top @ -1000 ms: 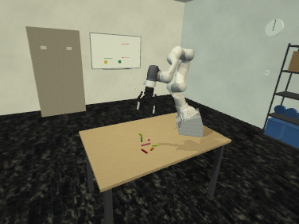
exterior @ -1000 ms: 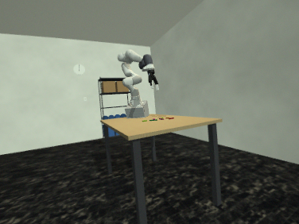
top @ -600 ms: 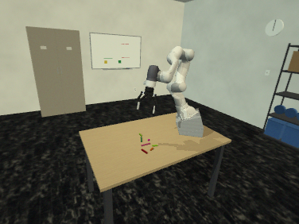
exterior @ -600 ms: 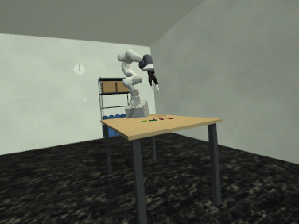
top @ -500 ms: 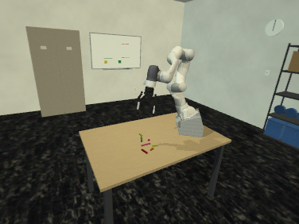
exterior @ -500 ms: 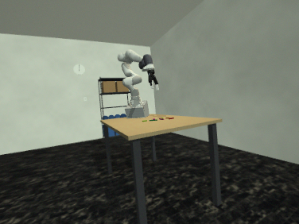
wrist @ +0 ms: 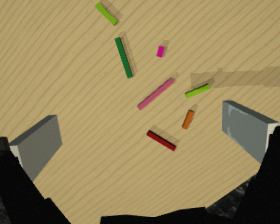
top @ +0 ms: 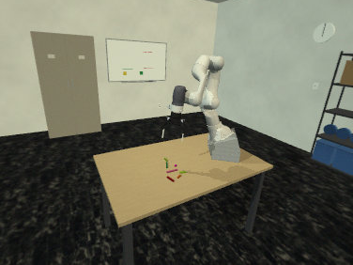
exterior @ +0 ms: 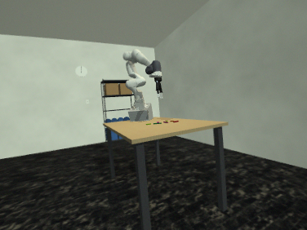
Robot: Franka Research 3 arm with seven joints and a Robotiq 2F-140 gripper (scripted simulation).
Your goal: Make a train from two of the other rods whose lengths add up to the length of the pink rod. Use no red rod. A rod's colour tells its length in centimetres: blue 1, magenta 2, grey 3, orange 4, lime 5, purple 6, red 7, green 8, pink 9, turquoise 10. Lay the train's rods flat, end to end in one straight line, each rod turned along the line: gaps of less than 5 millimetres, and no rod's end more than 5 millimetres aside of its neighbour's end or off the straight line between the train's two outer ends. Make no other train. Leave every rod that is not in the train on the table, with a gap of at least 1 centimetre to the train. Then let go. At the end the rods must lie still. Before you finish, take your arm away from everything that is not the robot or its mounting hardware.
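In the wrist view several rods lie flat and apart on the wooden table: a pink rod in the middle, a green rod to its upper left, a lime rod farther up, a second lime rod to the right, a small magenta rod, an orange rod and a red rod. My gripper hangs high above the rods, open and empty. Its two grey fingers frame the wrist view left and right. In the top view the rods form a small cluster.
The robot's base block stands at the table's right rear. The table's edge runs close below the rods in the wrist view, with dark floor beyond. A shelf stands far right, away from the table.
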